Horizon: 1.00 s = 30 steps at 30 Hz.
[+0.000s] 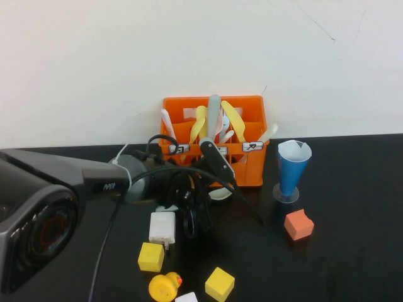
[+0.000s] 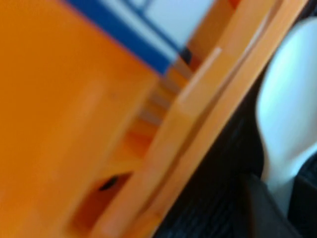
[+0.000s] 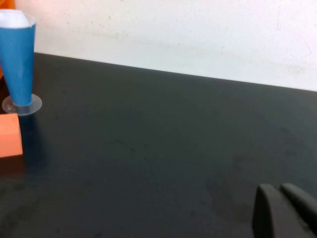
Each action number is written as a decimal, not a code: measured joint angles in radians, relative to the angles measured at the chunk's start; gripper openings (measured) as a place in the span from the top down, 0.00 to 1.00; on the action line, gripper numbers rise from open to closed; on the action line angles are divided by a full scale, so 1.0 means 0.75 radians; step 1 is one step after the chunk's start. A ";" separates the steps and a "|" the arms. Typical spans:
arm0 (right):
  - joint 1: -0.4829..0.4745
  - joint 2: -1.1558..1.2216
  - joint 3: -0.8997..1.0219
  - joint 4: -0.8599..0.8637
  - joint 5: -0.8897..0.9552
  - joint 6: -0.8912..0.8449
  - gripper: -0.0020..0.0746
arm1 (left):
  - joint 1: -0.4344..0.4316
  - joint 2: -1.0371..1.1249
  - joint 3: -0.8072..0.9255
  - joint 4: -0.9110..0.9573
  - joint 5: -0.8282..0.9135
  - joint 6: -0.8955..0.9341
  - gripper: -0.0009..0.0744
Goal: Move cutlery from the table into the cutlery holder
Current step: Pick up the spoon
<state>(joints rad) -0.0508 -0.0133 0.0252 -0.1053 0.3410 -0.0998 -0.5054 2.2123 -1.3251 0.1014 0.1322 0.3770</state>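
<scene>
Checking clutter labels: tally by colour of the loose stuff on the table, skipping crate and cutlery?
Yellow: 3 (cube, cube, duck)
Orange: 1 (cube)
White: 2 (charger, piece cut off by the frame edge)
Blue: 1 (cup)
Total: 7
Left pincer grips the spoon by the crate; right pincer shut, low over bare table.

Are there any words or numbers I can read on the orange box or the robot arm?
Orange box: three small white labels on its front, dark marks on them, too small to read.
Left arm: a small white logo, too blurred to read.
Nothing else carries writing.
Left gripper is low at the box front, at a pale spoon. Right gripper sits shut over bare table.
</scene>
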 joint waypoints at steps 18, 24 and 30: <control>0.000 0.000 0.000 0.000 0.000 0.000 0.98 | -0.177 -0.061 -0.007 -0.008 0.321 -0.013 0.90; 0.000 0.000 0.000 0.000 0.000 0.000 0.98 | -0.250 -0.067 -0.005 -0.018 0.357 -0.020 0.90; 0.000 0.000 0.000 0.000 0.002 0.000 0.98 | -0.298 -0.068 -0.005 -0.024 0.372 -0.059 0.90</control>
<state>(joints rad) -0.0508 -0.0133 0.0252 -0.1053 0.3426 -0.0998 -0.7285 2.1614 -1.3287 0.0836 0.4114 0.3325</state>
